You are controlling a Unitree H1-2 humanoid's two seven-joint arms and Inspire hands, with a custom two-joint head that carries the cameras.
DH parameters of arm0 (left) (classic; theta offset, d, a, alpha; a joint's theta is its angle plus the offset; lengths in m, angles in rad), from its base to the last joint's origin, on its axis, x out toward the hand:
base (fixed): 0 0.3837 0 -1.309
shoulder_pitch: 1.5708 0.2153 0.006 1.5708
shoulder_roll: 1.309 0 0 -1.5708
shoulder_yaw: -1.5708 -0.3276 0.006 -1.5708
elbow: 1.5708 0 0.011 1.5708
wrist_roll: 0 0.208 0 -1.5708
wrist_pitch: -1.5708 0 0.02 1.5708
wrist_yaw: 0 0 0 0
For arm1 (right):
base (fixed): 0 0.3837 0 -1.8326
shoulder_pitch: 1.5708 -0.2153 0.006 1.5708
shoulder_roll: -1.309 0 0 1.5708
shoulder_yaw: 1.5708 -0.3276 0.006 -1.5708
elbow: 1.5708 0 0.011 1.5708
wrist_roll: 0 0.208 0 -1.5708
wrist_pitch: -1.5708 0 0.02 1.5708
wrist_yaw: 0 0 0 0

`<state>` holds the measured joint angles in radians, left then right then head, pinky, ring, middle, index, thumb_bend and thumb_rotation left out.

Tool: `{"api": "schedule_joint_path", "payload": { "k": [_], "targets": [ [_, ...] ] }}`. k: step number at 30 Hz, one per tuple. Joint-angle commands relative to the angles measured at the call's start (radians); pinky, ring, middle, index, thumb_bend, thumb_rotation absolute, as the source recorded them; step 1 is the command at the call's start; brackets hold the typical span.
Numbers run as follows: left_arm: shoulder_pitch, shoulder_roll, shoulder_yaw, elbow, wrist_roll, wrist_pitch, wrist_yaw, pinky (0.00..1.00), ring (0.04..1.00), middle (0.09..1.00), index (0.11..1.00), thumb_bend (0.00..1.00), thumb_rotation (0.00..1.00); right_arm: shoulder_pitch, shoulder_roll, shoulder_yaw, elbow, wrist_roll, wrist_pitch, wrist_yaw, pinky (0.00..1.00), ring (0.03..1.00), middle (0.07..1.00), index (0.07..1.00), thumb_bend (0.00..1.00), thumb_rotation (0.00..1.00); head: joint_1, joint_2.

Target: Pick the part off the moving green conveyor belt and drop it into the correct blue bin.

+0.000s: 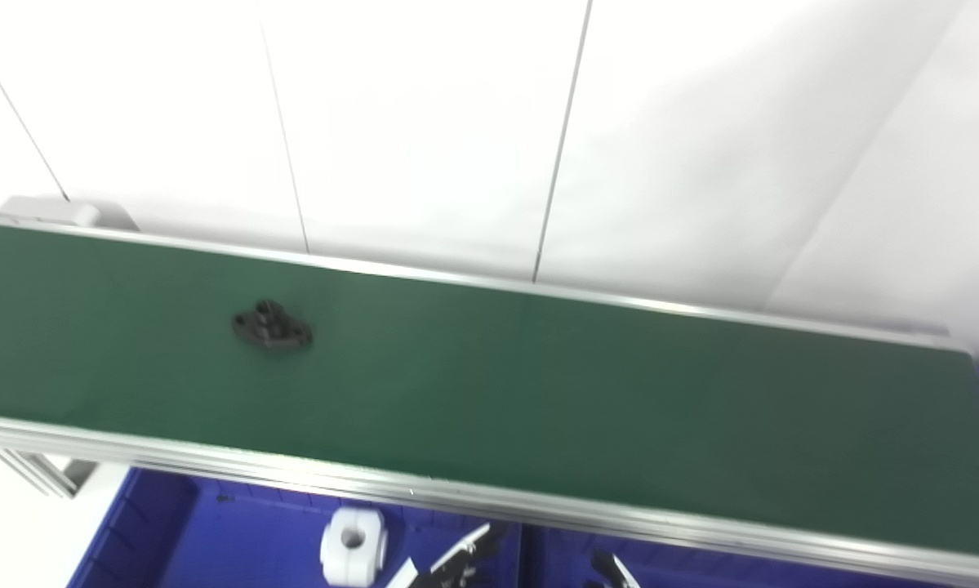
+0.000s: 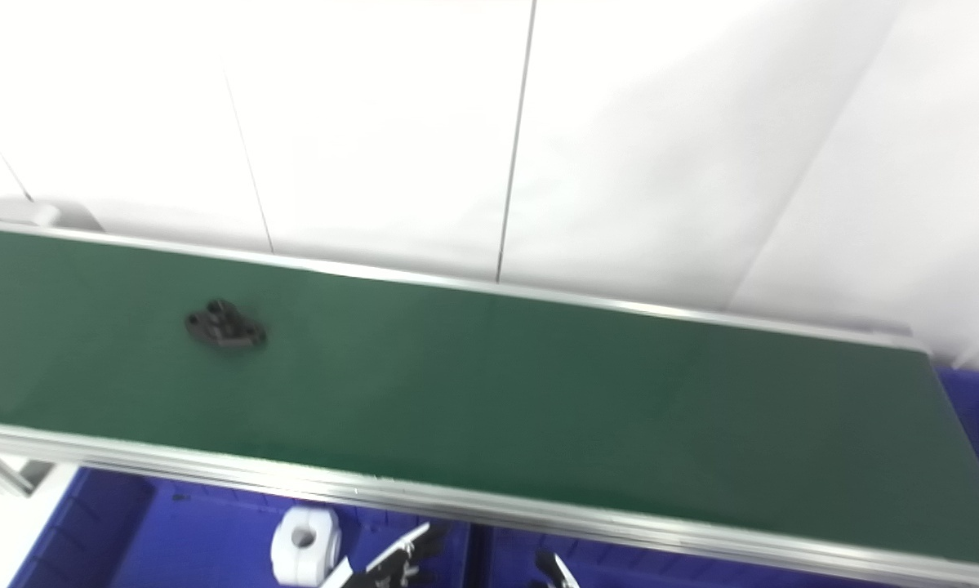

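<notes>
No brand, label or writing can be read on anything in view. A long green conveyor belt [image 1: 538, 384] with a matte, smooth surface is seen running across the scene, edged by ribbed aluminium rails [image 1: 489, 500] along its near side and a thinner metal strip along its far side. A small black part [image 1: 271, 326], apparently of dull plastic or metal, is seen lying flat on the belt toward its left end, roughly midway across its width; its shape is a flanged base with rounded ears and a raised hub at the middle. Below the near rail, a blue bin [image 1: 142, 531] with ribbed plastic walls is seen at lower left, and a white, rounded block with a round bore [image 1: 353, 545] is seen lying in it. A second blue bin [image 1: 567, 559] is seen just to its right. Only black and white fingertips of the left hand [image 1: 456, 559] and the right hand [image 1: 611, 569] are shown at the bottom edge; whether either is apart or closed cannot be told. White panelled walls [image 1: 424, 122] are seen behind.
</notes>
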<state>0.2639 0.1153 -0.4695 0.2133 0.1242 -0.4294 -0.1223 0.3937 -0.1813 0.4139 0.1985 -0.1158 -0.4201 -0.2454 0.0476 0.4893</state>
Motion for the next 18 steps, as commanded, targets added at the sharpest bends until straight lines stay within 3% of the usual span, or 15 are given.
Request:
{"api": "schedule_joint_path", "payload": {
  "k": [1,6,18],
  "targets": [
    [-0.009,-0.001,-0.007,-0.013,0.001,-0.04,0.018,0.83,0.929,0.956,0.927,0.92,0.88,-0.004,-0.005,0.0,-0.015,-0.002,-0.05,-0.006,0.78,0.856,0.919,0.93,0.87,0.84,0.01,-0.014],
    [-0.01,-0.004,-0.01,0.001,0.0,-0.04,0.024,0.83,0.927,0.945,0.912,0.93,0.87,-0.004,-0.004,-0.005,-0.01,0.018,-0.05,0.011,0.8,0.856,0.923,0.931,0.88,0.81,0.021,-0.035],
    [-0.014,-0.006,-0.04,-0.017,0.029,-0.04,0.067,0.82,0.92,0.942,0.91,0.92,0.89,0.01,-0.012,-0.032,-0.045,0.02,-0.05,0.046,0.8,0.853,0.914,0.943,0.87,0.77,0.037,-0.003]
  ]
}}
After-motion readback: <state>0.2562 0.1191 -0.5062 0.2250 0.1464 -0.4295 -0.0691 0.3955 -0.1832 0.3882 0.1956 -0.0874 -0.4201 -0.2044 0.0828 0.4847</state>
